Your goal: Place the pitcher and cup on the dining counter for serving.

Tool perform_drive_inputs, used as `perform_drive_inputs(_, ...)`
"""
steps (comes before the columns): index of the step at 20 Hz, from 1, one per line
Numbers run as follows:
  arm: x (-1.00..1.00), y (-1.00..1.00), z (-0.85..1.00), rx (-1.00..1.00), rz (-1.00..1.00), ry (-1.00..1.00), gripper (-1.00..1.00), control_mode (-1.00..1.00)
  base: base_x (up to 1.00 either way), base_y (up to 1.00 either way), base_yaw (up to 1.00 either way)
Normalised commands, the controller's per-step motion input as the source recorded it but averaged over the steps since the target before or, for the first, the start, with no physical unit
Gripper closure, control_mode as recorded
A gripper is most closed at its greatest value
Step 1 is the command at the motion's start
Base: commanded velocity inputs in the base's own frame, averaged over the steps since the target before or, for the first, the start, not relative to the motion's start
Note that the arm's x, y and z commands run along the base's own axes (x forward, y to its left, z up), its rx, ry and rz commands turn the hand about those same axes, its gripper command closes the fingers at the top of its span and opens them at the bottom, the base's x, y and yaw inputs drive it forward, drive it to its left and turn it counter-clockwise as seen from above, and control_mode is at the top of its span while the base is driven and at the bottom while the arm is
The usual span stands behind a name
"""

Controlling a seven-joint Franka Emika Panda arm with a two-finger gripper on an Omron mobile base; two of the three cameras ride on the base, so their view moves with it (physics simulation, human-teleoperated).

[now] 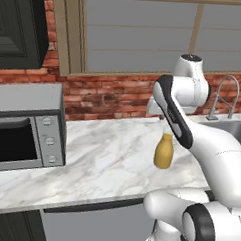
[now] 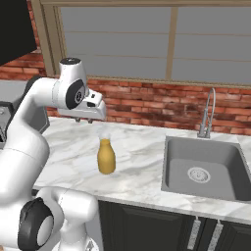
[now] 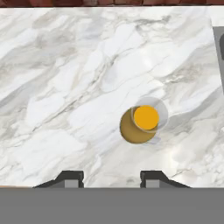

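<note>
The mustard-yellow pitcher (image 1: 164,152) (image 2: 106,157) stands upright on a marble counter (image 1: 100,161) that runs along the brick wall. From above it shows as a yellow round with a bright orange top (image 3: 142,122). My gripper (image 2: 84,119) (image 3: 111,178) hangs open some way above the pitcher, a little to its left. Its two fingertips are apart with nothing between them. The cup and the dining counter are out of view.
A grey microwave (image 1: 26,132) with its door shut stands at the left end of the counter. A sink (image 2: 206,171) with a curved faucet (image 2: 208,112) lies to the right. Brick wall and a window rise behind. Dark cabinets sit below the counter.
</note>
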Motion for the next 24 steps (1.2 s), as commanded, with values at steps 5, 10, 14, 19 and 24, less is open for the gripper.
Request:
perform_drive_inputs(5, -0.05, 0.00, 0.00, 0.00, 0.00, 0.00, -1.00, -1.00, 0.00, 0.00, 0.00)
perform_drive_inputs(10, -0.07, -0.10, -0.30, 0.00, 0.00, 0.00, -1.00, -1.00, 0.00, 0.00, 0.00)
perform_drive_inputs(14, -0.03, -0.23, -0.68, 0.00, -0.01, 0.00, -1.00, -1.00, 0.00, 0.00, 0.00)
perform_drive_inputs(19, -0.01, -0.38, -0.66, 0.00, -0.08, 0.00, -1.00, -1.00, 0.00, 0.00, 0.00)
perform_drive_inputs(24, 0.00, -0.27, -0.75, 0.00, -0.08, 0.00, -1.00, -1.00, 0.00, 0.00, 0.00)
